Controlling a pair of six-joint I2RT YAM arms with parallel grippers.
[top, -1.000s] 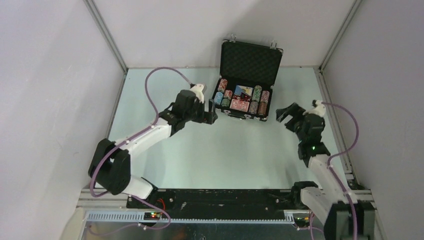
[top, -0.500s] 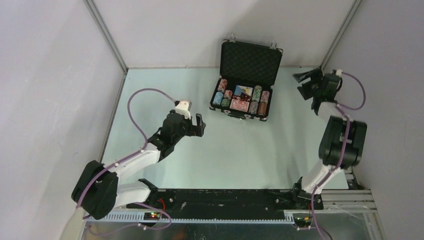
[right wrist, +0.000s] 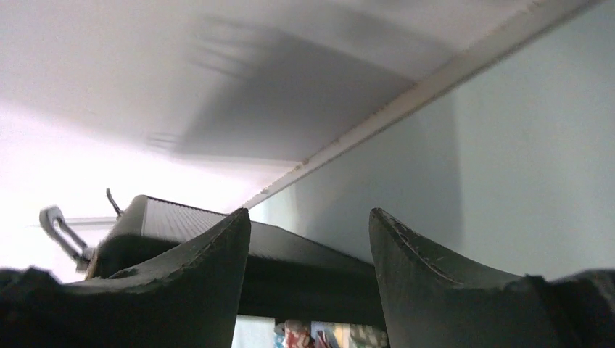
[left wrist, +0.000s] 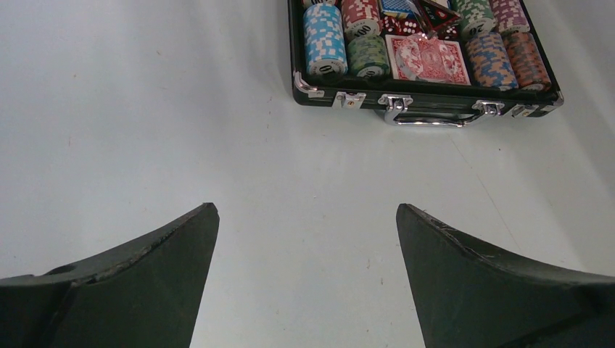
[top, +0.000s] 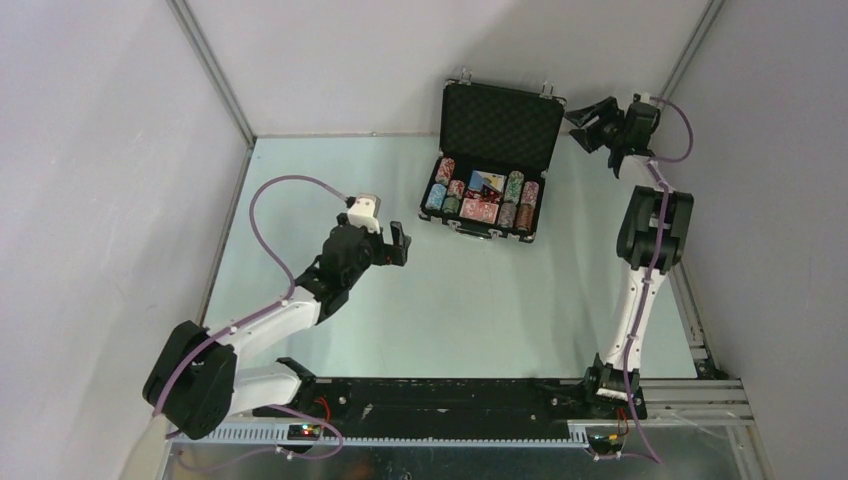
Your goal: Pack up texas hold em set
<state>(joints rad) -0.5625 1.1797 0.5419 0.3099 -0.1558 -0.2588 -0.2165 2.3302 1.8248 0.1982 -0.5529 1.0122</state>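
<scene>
Sitting open at the far middle of the worktop (top: 420, 320), the black briefcase (top: 500, 118) has its foam lid upright. Any writing? Only the left wrist view gets close enough: the light blue chip stack (left wrist: 323, 40) seems to read 10 on its face, while the other numerals are too small to make out. That view also picks out the silver handle (left wrist: 428, 117), the red-backed deck (left wrist: 426, 59) and the red dice (left wrist: 402, 25), too jumbled to count. From above I count eight chip stacks, four on each side of the cards. The left tool (top: 399, 245) hovers released, near-left of the case. The right tool (top: 585, 122), jaws spread, hangs just beside the lid's right edge. Its own camera sees the lid's rim (right wrist: 217, 225), the wall and a glimpse of the chips.
</scene>
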